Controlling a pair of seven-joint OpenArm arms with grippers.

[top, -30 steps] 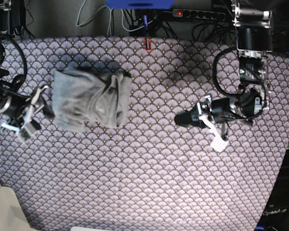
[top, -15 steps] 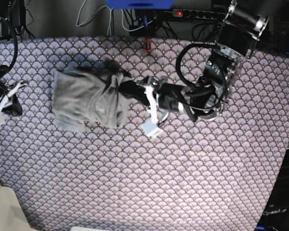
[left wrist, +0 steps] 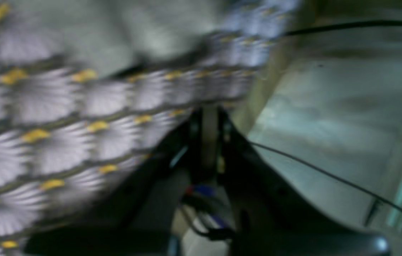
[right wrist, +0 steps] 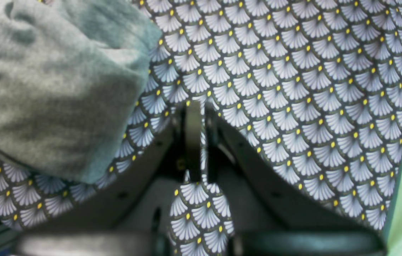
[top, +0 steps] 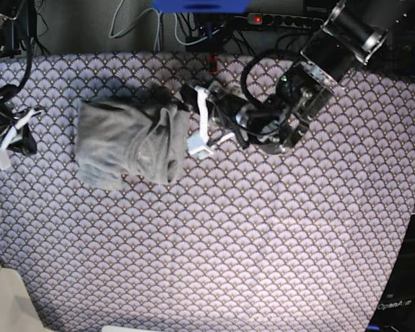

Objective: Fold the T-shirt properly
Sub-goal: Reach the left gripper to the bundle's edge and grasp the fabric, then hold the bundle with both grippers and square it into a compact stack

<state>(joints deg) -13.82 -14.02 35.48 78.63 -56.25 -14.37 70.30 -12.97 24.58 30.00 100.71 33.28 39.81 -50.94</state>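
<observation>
Shirt [top: 128, 146] lies bunched on the cloth [top: 263, 242]; my left pincer [top: 183, 100], pressed together, is up in the air near its right edge, while my right pincer [top: 28, 142], also shut and empty, waits clear

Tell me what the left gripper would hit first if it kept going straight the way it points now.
Most likely the T-shirt: in the base view the left gripper, shut, points at the bundle's upper right edge. Depth is unclear, so it may skim over the fabric onto the patterned cloth.
</observation>
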